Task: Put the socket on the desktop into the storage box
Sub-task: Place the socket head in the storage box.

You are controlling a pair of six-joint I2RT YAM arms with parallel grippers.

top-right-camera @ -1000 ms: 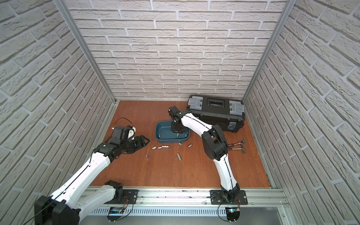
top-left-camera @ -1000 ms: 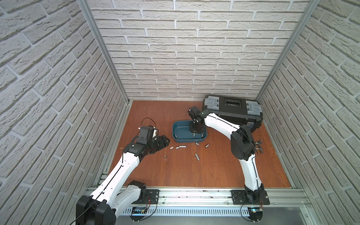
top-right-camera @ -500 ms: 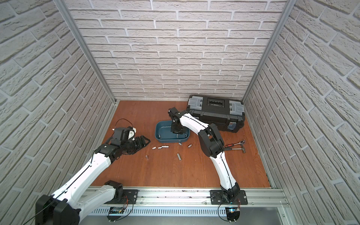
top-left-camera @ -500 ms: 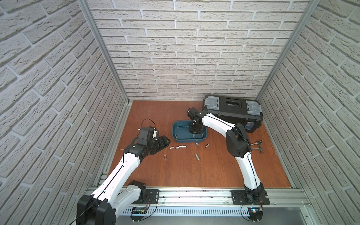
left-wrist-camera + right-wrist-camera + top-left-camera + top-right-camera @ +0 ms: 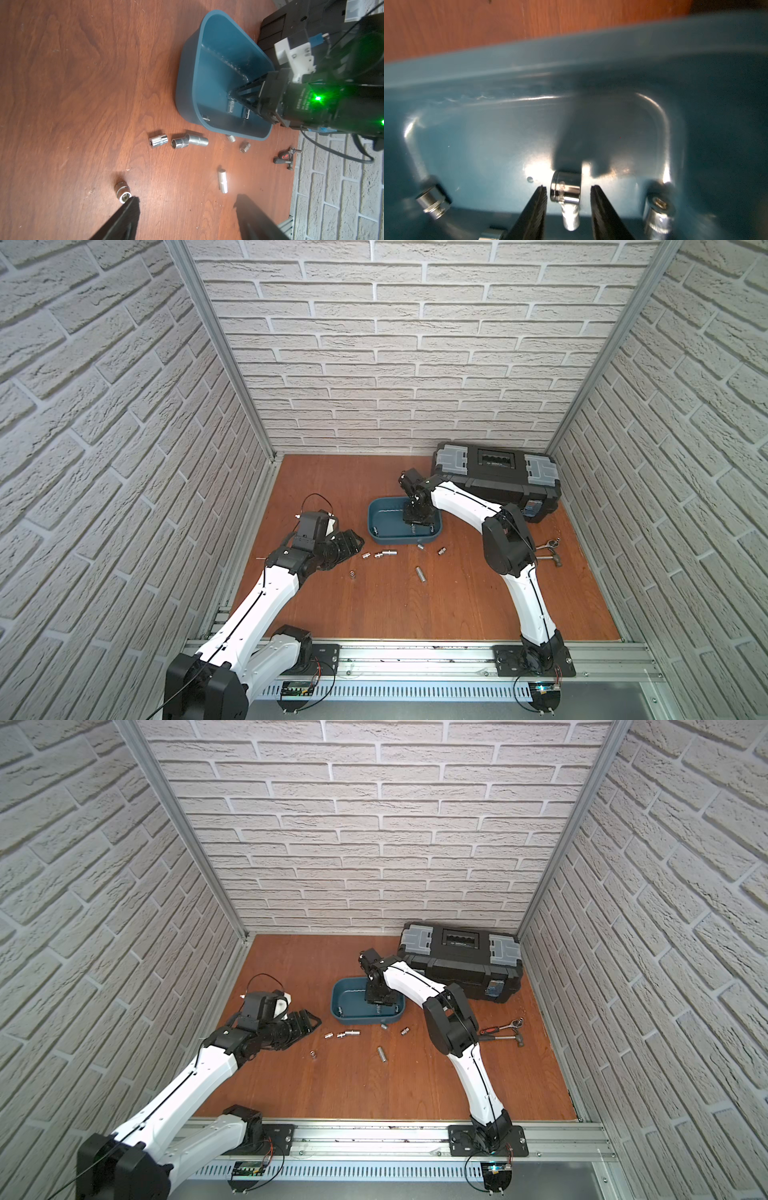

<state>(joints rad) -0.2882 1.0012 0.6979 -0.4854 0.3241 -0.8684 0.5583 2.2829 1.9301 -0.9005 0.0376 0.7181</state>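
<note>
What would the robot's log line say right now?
right end effector: open, in storage box | socket: lying free between its jaws | left end effector: open, over desktop | loose sockets: on desktop

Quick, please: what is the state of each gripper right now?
Left gripper: open, holding nothing.
Right gripper: open inside the storage box; a socket lies between its jaws, not gripped.

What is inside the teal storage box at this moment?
Inside the storage box lie at least four chrome sockets; the right gripper reaches in, its jaws open around the middle socket. The gripper covers part of the floor, so more may be hidden.
</note>
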